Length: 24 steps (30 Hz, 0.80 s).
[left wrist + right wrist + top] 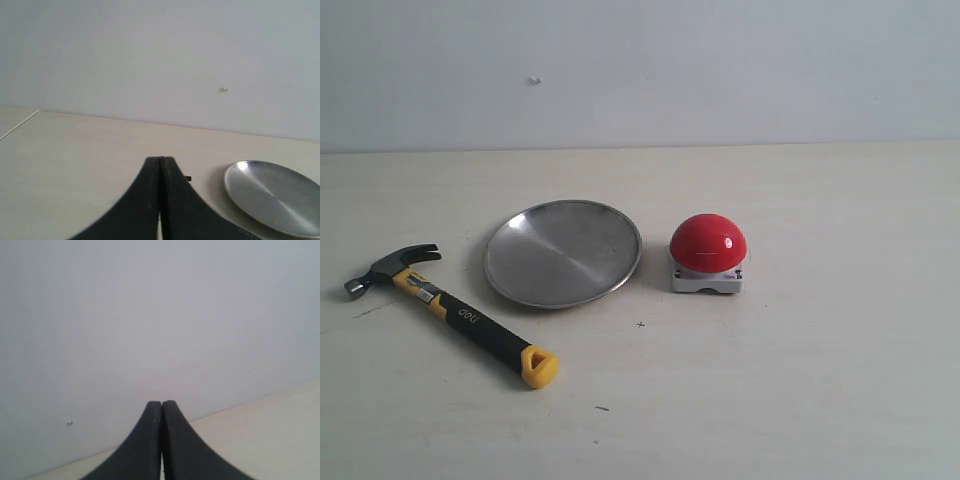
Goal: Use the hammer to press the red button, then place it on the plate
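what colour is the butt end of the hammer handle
Yellow, matching the neck below the dark head; the grip between is black. The hammer shows best in the exterior view.

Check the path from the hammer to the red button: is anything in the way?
Yes: the plate lies between them, hammer to its left and red button to its right in the exterior view. It is shallow, so a lifted hammer should likely clear it. Nothing else visible lies on that line.

Even, diffuse light, slightly washed out — only faint, short shadows under the plate and the hammer. Small white glint on the red button, soft sheen across the plate. Wrist views low-contrast, mildly soft.
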Motion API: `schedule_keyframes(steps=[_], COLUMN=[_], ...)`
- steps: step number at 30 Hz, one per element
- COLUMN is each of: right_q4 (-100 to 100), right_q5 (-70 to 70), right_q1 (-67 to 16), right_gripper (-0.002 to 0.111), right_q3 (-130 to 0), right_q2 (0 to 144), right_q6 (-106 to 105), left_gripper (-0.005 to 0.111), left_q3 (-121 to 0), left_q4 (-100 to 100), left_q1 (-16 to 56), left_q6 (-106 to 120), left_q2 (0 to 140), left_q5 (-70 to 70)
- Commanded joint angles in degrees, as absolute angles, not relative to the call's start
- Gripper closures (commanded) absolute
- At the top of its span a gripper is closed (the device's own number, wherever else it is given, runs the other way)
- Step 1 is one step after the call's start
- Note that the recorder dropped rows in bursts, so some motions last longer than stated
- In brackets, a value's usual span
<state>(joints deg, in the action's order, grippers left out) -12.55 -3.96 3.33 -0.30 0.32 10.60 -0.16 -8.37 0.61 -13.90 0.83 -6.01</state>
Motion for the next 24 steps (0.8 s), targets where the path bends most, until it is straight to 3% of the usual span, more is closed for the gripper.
schedule_keyframes(steps=[1,16,24], right_q4=[-13.4,-20.1,-12.4], right_q5=[-3.0,-16.2,0.6], right_q1=[3.8,3.8,3.8], right_gripper=[0.108,0.108,0.108], right_q3=[0.0,-3.2,-18.5], right_q2=[0.0,5.5,24.9], right_q6=[10.6,7.5,7.1], left_gripper=[0.107,0.107,0.107], left_q3=[0.0,0.0,0.0], left_q4=[-8.3,-8.3,-8.3], left_q1=[0.5,0.5,0.5], left_q6=[-13.7,-13.7,-13.7], left_q2=[0.5,0.5,0.5], left_q5=[-5.9,-5.9,-5.9])
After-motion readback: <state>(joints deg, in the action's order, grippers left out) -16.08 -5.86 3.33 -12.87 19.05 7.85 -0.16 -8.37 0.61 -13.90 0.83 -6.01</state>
